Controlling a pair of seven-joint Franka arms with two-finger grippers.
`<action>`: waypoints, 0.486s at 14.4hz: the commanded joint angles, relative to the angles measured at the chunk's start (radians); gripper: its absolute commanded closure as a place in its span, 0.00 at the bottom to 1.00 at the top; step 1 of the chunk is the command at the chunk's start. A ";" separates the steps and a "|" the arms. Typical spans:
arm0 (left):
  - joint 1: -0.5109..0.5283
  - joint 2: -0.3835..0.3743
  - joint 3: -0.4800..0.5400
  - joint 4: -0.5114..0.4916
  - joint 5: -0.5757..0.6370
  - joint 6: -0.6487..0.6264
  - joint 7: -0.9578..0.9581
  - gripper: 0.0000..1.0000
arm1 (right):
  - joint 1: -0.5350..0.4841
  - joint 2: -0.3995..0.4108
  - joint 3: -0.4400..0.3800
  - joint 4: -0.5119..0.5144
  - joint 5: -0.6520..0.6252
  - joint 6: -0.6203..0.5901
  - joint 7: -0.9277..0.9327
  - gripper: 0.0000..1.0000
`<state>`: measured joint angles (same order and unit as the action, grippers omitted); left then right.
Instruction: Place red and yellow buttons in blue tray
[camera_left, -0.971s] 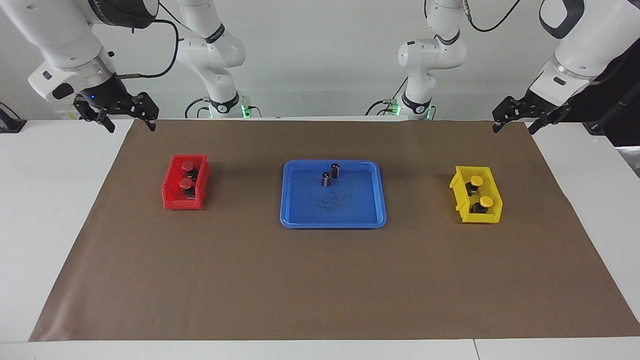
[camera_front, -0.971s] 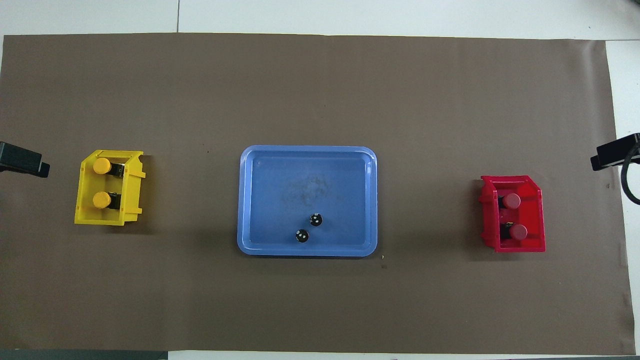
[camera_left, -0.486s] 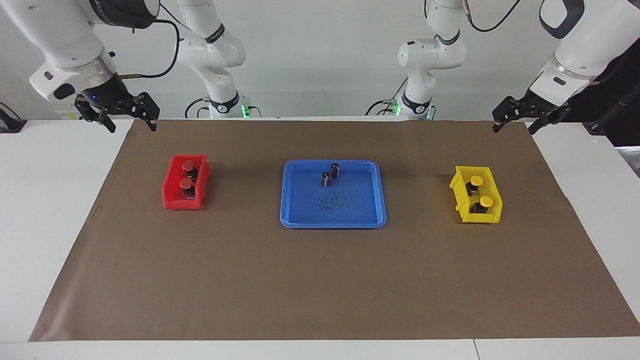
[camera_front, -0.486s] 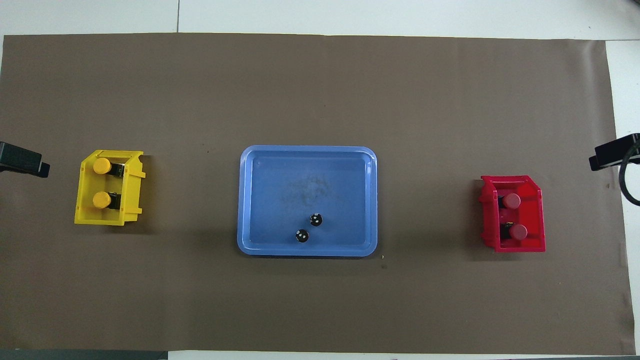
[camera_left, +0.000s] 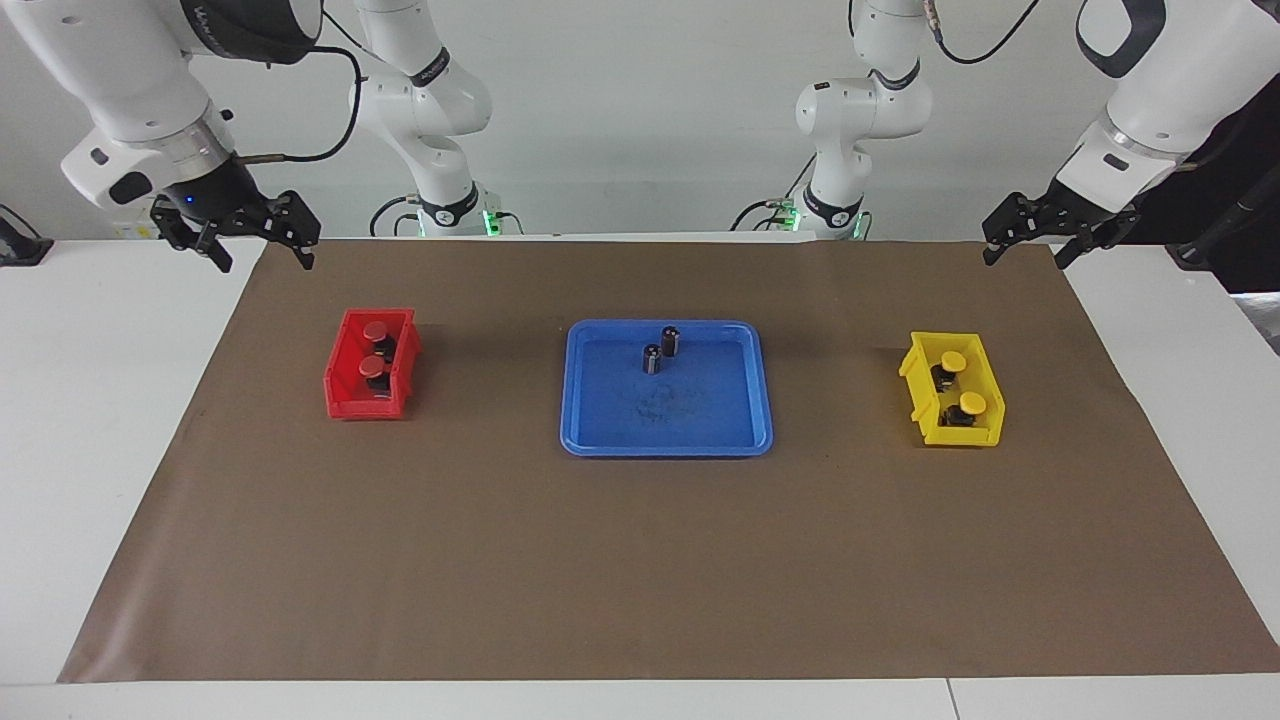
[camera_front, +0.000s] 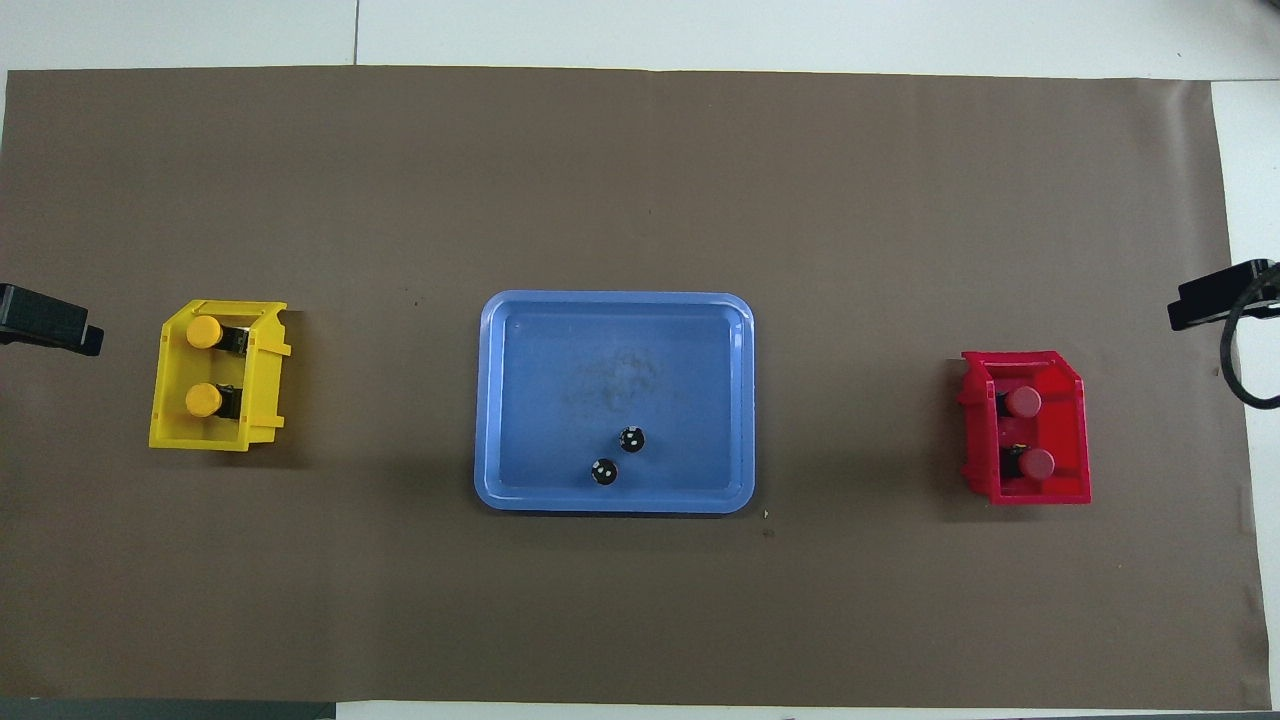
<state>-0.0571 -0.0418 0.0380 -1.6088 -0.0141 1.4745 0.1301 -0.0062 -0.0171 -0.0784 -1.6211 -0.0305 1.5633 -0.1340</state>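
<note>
Buttons (camera_left: 375, 350) sit in bins; both tools, left (camera_left: 1028, 243) and right (camera_left: 262, 250), hang spread apart.

Red buttons (camera_left: 373, 347) in red bin (camera_left: 343, 395), yellow buttons (camera_left: 964, 384) in yellow bin (camera_left: 925, 415), blue tray (camera_left: 700, 440).

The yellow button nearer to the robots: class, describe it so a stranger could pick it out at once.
Start at the yellow bin on the brown mat, at the left arm's end of the table. Two yellow-capped buttons sit in it; yours is the yellow button nearer to the robots, not its twin.
</note>
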 joint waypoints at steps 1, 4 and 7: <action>-0.004 -0.003 0.000 0.001 0.002 -0.011 -0.010 0.00 | 0.003 -0.104 0.005 -0.245 0.001 0.171 0.034 0.00; -0.001 -0.003 0.000 0.000 0.002 -0.011 -0.010 0.00 | 0.023 -0.071 0.005 -0.310 0.004 0.263 0.036 0.00; -0.001 -0.015 0.000 -0.034 0.003 0.032 0.000 0.00 | 0.023 0.014 0.005 -0.316 0.072 0.363 0.050 0.00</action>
<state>-0.0571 -0.0418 0.0377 -1.6141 -0.0141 1.4778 0.1301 0.0212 -0.0410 -0.0760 -1.9237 0.0073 1.8681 -0.1049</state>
